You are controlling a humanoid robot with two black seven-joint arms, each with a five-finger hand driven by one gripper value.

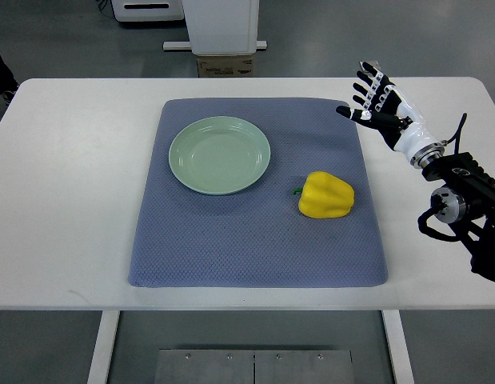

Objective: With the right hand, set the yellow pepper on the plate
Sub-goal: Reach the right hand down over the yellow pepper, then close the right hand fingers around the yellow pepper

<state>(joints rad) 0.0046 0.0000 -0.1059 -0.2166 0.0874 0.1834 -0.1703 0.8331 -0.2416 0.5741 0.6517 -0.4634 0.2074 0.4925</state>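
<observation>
Right hand point(373, 98) hung open, fingers spread, holding nothing, over the white surface point(71, 184) just beyond the far-right corner of the blue-grey textured mat point(231, 248). Glossy yellow pepper point(326, 195) lay on the mat's right half, stem seemingly pointing left. Round pale-green plate point(220, 155) sat well apart, far-left on the mat. Bare mat lay between them.

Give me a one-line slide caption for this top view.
Right hand open beyond the mat's far right corner; yellow pepper lies on the mat beside the empty plate.
</observation>
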